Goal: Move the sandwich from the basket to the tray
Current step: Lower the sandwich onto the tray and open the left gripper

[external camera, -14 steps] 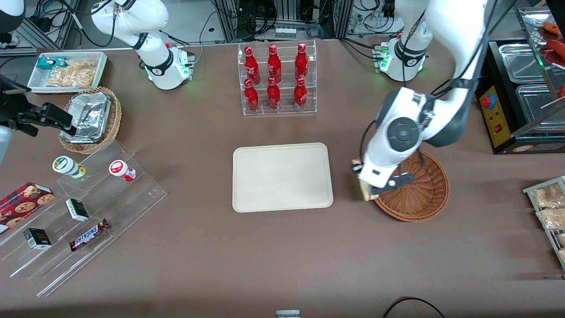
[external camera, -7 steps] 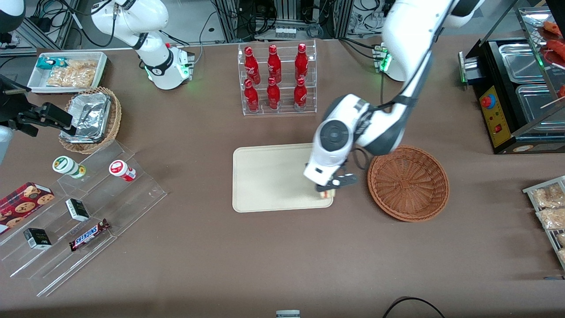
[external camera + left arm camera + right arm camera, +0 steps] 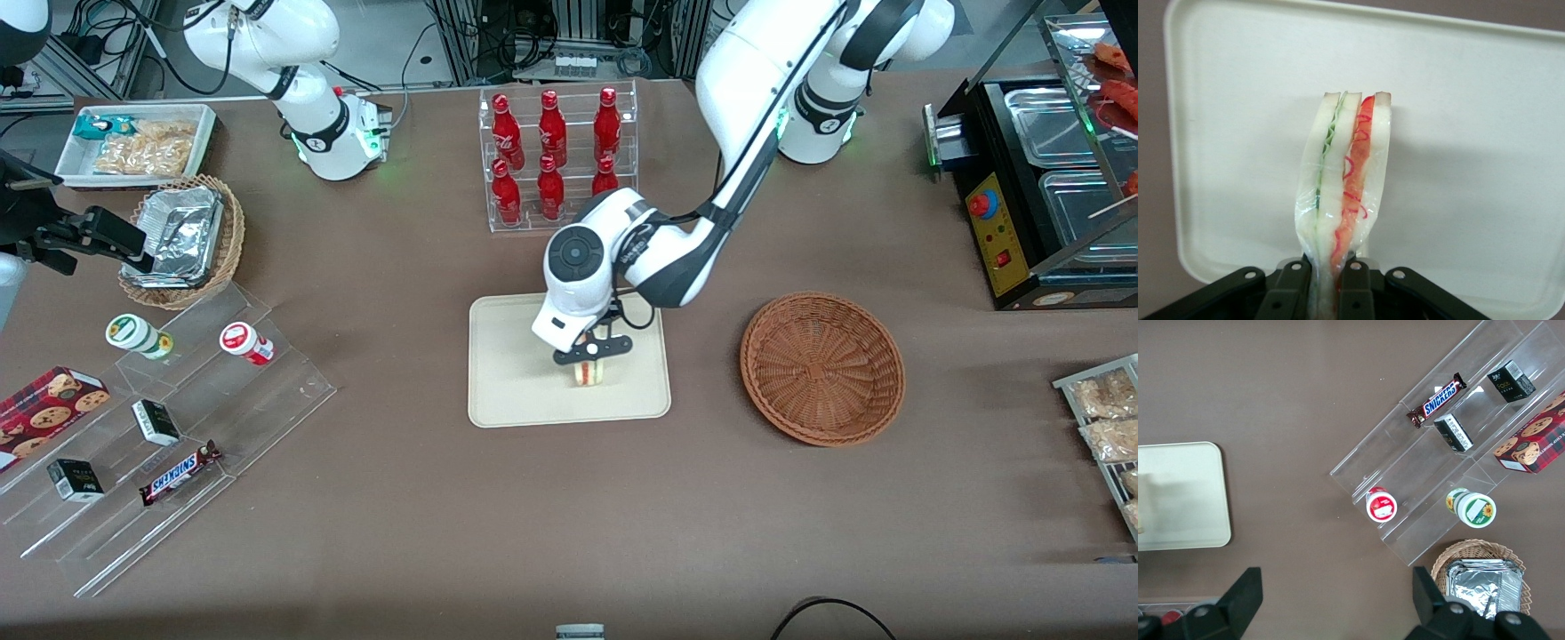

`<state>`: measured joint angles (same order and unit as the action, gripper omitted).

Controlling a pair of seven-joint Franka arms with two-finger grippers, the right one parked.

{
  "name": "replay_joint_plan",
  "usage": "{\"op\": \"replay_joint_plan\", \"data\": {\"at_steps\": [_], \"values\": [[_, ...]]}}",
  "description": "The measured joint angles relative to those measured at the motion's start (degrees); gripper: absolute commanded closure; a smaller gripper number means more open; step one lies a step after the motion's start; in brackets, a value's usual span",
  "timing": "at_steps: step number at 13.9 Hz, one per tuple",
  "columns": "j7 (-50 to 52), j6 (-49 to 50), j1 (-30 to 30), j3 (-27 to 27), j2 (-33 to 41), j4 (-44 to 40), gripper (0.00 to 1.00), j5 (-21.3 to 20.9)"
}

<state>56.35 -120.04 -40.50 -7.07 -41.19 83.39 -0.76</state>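
My left gripper [image 3: 592, 353] is shut on the sandwich [image 3: 590, 372], a wrapped wedge of pale bread with red and green filling. It holds the sandwich over the cream tray [image 3: 516, 373], in the part of the tray toward the basket. In the left wrist view the black fingers [image 3: 1355, 290] pinch the sandwich's [image 3: 1346, 180] narrow end, with the tray [image 3: 1471, 133] beneath it. I cannot tell whether the sandwich touches the tray. The reddish-brown wicker basket [image 3: 822, 367] stands empty beside the tray, toward the working arm's end of the table.
A clear rack of red bottles [image 3: 556, 160] stands farther from the front camera than the tray. A clear stepped stand with snacks [image 3: 160, 427], a tan basket of foil containers [image 3: 182, 240] and a white bin of snack bags [image 3: 133, 142] lie toward the parked arm's end.
My gripper has carried the sandwich from above the basket's rim across to over the tray. The basket is left empty.
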Motion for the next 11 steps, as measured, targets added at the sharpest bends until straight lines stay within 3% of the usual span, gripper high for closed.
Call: {"op": "replay_joint_plan", "data": {"at_steps": [4,5,6,7,11], "values": [[0.3,-4.2,-1.4,0.0,-2.2,-0.2,0.97,0.0],[0.6,-4.3,-1.6,0.0,-2.5,-0.3,0.82,0.0],[0.7,-4.3,-1.8,0.0,-2.5,-0.4,0.19,0.0],[0.8,-4.3,-1.8,0.0,-2.5,-0.4,0.0,0.0],[0.8,-4.3,-1.8,0.2,-2.5,-1.1,0.0,0.0]]}}
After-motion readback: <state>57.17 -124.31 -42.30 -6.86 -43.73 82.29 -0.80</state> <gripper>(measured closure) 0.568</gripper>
